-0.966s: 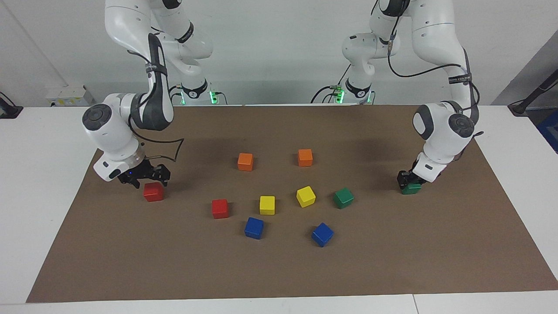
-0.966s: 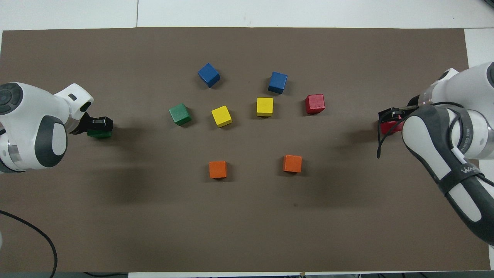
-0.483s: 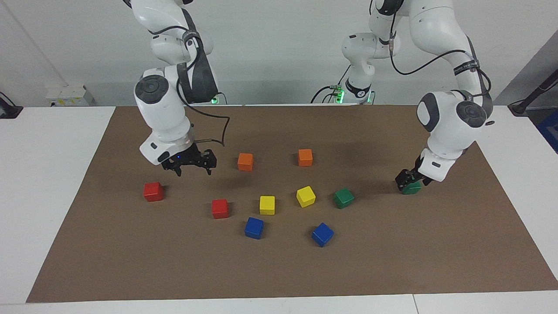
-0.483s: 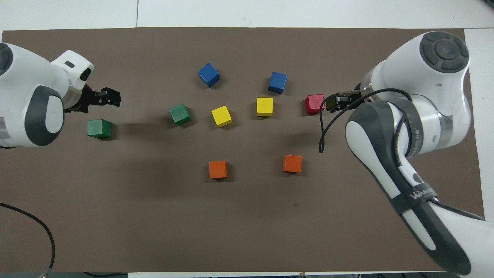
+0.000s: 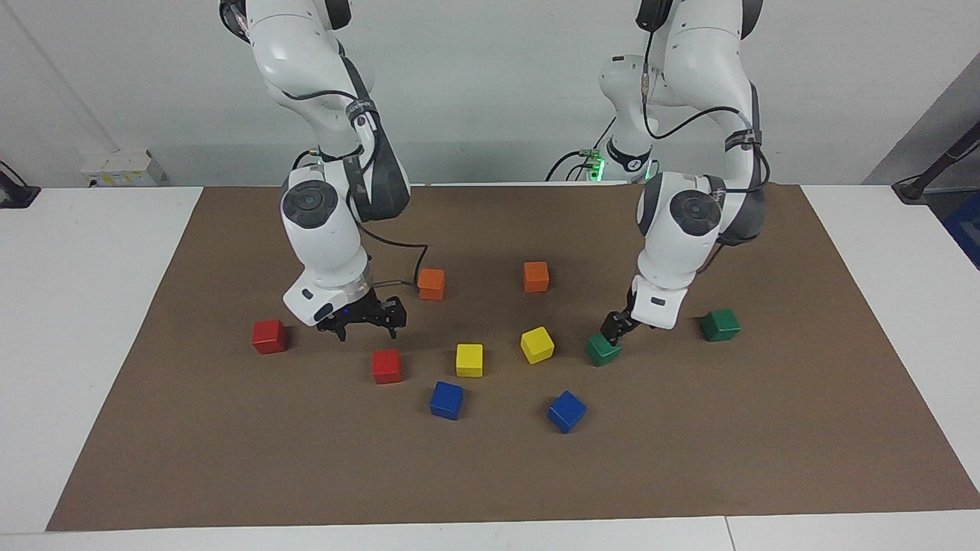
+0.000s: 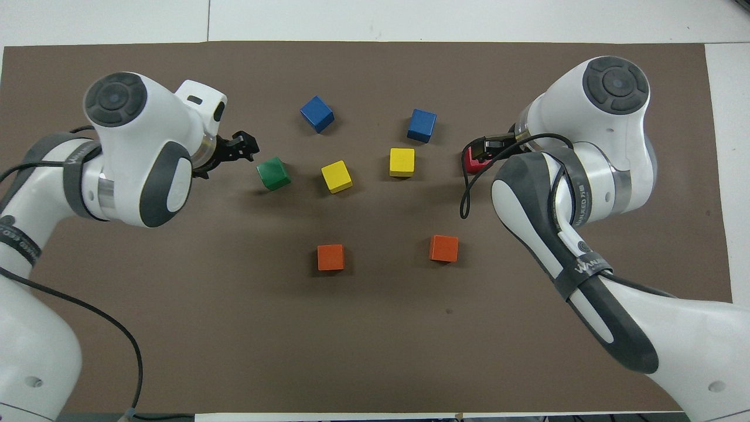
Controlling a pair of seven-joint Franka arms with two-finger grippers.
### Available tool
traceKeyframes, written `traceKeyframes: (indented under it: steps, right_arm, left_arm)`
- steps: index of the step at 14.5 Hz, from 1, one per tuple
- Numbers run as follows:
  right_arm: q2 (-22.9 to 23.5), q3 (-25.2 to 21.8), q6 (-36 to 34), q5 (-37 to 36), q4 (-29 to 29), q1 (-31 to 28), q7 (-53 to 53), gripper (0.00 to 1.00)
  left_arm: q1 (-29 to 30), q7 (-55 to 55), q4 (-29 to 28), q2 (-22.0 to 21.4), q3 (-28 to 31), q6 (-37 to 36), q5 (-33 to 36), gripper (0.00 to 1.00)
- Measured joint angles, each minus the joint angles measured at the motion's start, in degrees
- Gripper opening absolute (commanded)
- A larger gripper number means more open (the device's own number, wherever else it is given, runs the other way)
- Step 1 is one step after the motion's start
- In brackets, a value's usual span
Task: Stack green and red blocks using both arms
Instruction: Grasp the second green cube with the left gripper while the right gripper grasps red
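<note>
**Four blocks unstacked; both hands open and empty**

We find one red block (image 5: 269,336) on the worktop (image 5: 490,474) toward the right arm's end. The right hand (image 5: 366,325) hovers over the second red block (image 5: 387,366), fingers spread, holding nothing. The left hand (image 5: 612,333) sits low, just above the first green block (image 5: 602,350), fingers parted, gripping nothing. The second green block (image 5: 720,324) lies apart, toward the left arm's end.

Overhead: outer green block and outer red block are hidden under the arms' wrists; inner red block (image 6: 472,162) is partly covered by right gripper (image 6: 481,149). Facing view: upper links of both arms are cut off at top edge; left gripper (image 5: 612,327) finger gap can't be read.
</note>
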Motion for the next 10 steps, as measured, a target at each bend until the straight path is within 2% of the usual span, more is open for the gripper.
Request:
traceKeyframes:
  steps: [10]
  right_arm:
    - [3.27, 0.01, 5.02, 0.19, 0.09, 0.64, 2.08, 1.00]
  left_arm:
    - [-2.19, -6.85, 0.13, 3.22, 0.17, 4.04, 2.60, 1.00]
